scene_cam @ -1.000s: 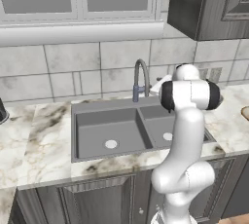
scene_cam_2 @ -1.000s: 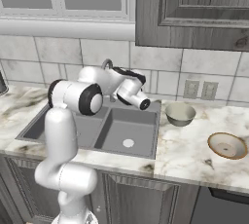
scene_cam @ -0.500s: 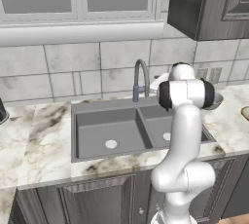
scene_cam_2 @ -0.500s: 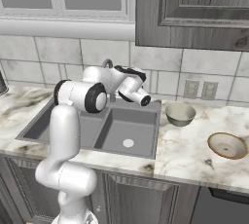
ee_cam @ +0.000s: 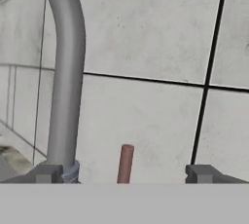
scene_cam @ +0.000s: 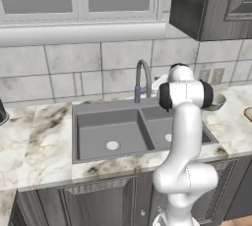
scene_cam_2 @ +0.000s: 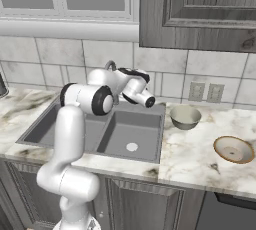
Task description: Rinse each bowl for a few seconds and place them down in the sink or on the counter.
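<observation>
Two bowls rest on the counter (scene_cam_2: 190, 149) to the right of the sink (scene_cam_2: 142, 129): a grey-tan bowl (scene_cam_2: 185, 116) close to the sink's corner and a shallower cream bowl (scene_cam_2: 233, 149) further right. From the left base view the nearer bowl (scene_cam: 215, 102) peeks out behind my arm. My gripper (ee_cam: 125, 174) is open and empty, held above the sink's back edge and facing the tiled wall. The faucet (ee_cam: 65, 72) rises just left of it. A short red-brown lever (ee_cam: 125, 162) stands between the fingertips. In the right base view the gripper (scene_cam_2: 135, 73) sits right of the faucet (scene_cam_2: 110, 66).
The double-basin sink (scene_cam: 106, 117) has a pale drain (scene_cam: 112, 145) in its left basin. Marble counter (scene_cam: 29, 136) runs left of the sink, with a dark object (scene_cam: 2, 114) at its far edge. Wall outlets (scene_cam_2: 206, 92) are behind the bowls, and an upper cabinet (scene_cam_2: 200, 9) hangs above them.
The arm has swung a little left and drawn the open hand closer to the faucet and the wall. The bowls have not moved.
</observation>
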